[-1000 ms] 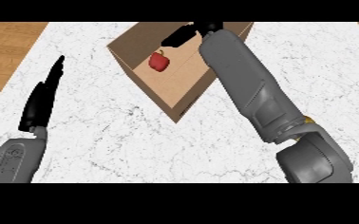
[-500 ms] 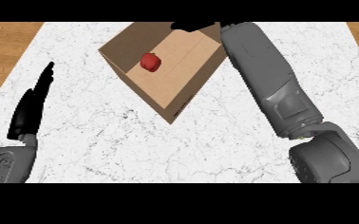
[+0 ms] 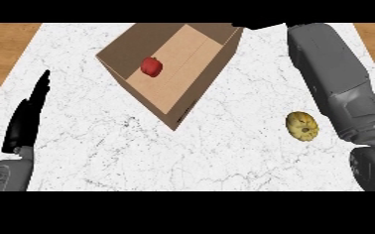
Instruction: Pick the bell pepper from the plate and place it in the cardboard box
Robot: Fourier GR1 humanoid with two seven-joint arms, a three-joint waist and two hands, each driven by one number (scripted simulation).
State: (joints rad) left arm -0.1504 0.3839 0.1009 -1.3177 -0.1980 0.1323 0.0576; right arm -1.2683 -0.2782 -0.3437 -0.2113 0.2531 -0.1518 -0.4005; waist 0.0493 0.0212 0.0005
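Observation:
The red bell pepper point(image 3: 152, 66) lies on the floor of the open cardboard box point(image 3: 192, 93), near its left wall, with nothing touching it. A small yellow round thing point(image 3: 302, 126) sits bare on the counter at the right. My right forearm runs up the right side, and only a black sliver of the right hand point(image 3: 258, 25) shows at the top edge, just past the box's far right corner. At the left edge my left hand point(image 3: 28, 114) rests open, fingers straight and pointing up, well away from the box.
The white marble counter point(image 3: 219, 153) spreads below and around the box. Wooden strips point(image 3: 16, 39) show at the far left and far right top corners. My right forearm point(image 3: 330, 74) stands close beside the yellow thing.
My right arm has swung right, off the box; the pepper stays lying inside. The yellow thing has come into sight beside the forearm. The left hand keeps resting.

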